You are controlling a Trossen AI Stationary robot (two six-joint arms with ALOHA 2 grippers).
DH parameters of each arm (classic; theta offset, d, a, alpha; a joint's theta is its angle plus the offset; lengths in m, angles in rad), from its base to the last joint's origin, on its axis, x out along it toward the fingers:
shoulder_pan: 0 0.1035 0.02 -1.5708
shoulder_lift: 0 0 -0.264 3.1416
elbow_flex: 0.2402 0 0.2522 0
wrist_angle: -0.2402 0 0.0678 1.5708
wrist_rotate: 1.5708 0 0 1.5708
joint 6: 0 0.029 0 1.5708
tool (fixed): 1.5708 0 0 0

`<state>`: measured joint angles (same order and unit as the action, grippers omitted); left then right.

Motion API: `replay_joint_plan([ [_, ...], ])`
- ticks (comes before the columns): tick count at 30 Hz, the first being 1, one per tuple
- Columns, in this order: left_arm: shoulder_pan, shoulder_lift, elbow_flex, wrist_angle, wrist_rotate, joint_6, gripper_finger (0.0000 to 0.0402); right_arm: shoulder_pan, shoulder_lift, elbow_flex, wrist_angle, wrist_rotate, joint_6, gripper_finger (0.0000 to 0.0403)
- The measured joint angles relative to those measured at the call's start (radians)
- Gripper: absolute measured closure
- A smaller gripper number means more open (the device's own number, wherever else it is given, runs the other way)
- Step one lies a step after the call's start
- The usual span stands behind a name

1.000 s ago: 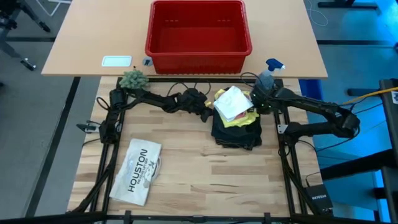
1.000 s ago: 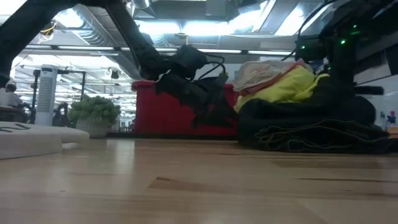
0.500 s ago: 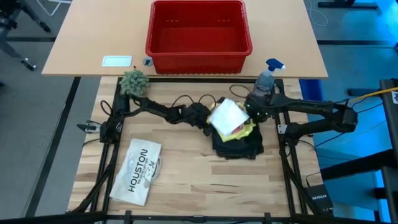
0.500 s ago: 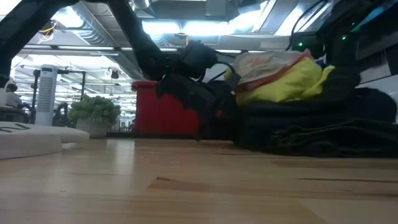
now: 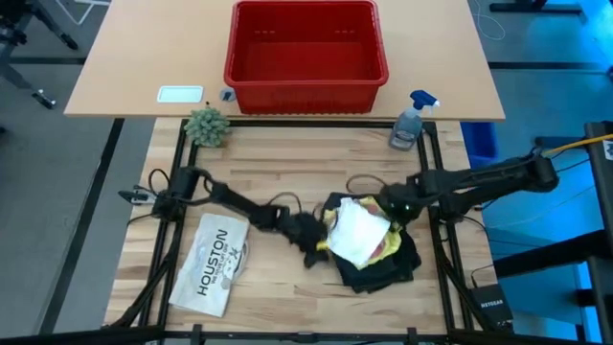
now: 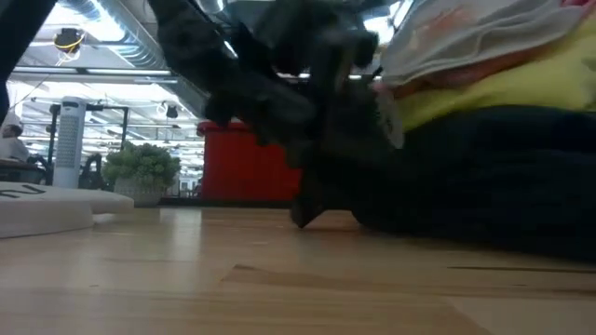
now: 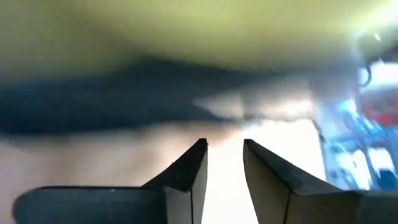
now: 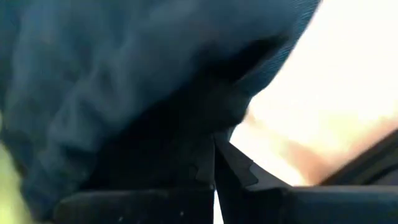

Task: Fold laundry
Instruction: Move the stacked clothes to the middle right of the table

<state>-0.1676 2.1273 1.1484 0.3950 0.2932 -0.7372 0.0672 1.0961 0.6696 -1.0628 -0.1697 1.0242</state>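
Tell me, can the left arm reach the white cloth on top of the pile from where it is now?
Probably yes. The left gripper sits right at the pile's left edge, and the white cloth lies uncovered on top, beside it. Nothing stands between them.

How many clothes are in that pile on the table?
4 show, all stacked together: black trousers at the bottom, yellow T-shirt over them, pink cloth peeking out, white cloth on top. More may be hidden underneath.
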Motion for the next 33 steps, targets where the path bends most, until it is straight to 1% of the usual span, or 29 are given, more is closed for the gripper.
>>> replay_joint_plan([
  [5, -0.116, -0.023, -0.002, -0.033, 0.024, -0.036, 0.0317, 0.208, -0.001, -0.018, 0.012, -0.047, 0.113, 0.0403],
  [8, -0.152, -0.033, -0.004, -0.064, 0.017, -0.038, 0.0320, 0.306, -0.001, -0.019, 0.015, -0.027, 0.204, 0.0403],
  [12, -0.148, -0.049, -0.004, -0.102, 0.004, -0.031, 0.0321, 0.397, -0.028, -0.016, -0.057, 0.030, 0.366, 0.0403],
  [17, -0.124, -0.066, -0.004, -0.104, 0.002, -0.015, 0.0321, 0.475, -0.112, 0.003, -0.084, 0.096, 0.513, 0.0403],
  [23, -0.083, -0.137, -0.011, -0.191, -0.013, 0.025, 0.0321, 0.546, -0.225, 0.034, -0.126, 0.220, 0.658, 0.0403],
  [26, -0.058, -0.191, -0.013, -0.292, -0.024, 0.073, 0.0321, 0.570, -0.264, 0.080, -0.242, 0.305, 0.726, 0.0403],
  [30, -0.025, -0.285, -0.013, -0.445, -0.064, 0.168, 0.0321, 0.574, -0.303, 0.181, -0.408, 0.465, 0.759, 0.0403],
  [33, 0.006, -0.374, -0.013, -0.580, -0.120, 0.240, 0.0321, 0.574, -0.327, 0.280, -0.495, 0.636, 0.743, 0.0403],
])
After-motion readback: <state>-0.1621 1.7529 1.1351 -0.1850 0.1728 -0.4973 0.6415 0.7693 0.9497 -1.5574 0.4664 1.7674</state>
